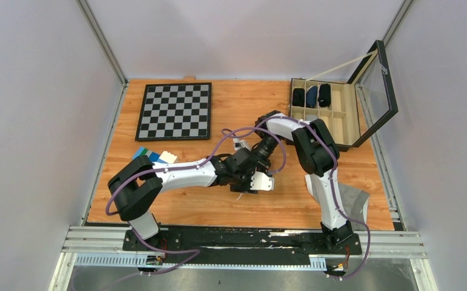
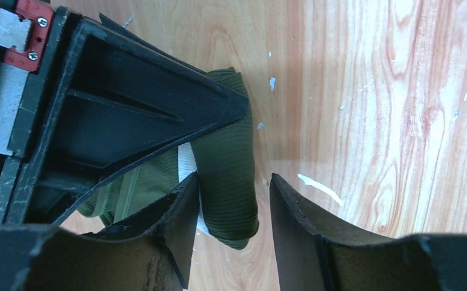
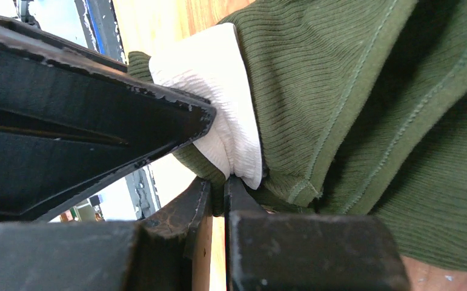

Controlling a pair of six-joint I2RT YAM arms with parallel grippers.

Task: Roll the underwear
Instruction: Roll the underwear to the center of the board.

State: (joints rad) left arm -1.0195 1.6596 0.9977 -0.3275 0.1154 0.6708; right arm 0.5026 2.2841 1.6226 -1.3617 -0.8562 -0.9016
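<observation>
The olive-green ribbed underwear [image 2: 228,163] with a white band [image 3: 228,103] lies partly rolled on the wooden table. In the left wrist view its rolled end sits between the fingers of my left gripper [image 2: 234,182]. The left finger touches the fabric and the right finger [image 2: 294,212] stands apart from it, so the jaws are open. My right gripper [image 3: 223,182] is shut on a fold of the green fabric beside the white band. In the top view both grippers [image 1: 254,170] meet at the table's middle and hide most of the underwear.
A chessboard [image 1: 174,111] lies at the back left. A wooden compartment box [image 1: 334,118] holding three dark rolls, its glass lid [image 1: 376,91] open, stands at the back right. Coloured cards [image 1: 152,156] lie by the left arm. A grey cloth [image 1: 355,203] lies near the right base.
</observation>
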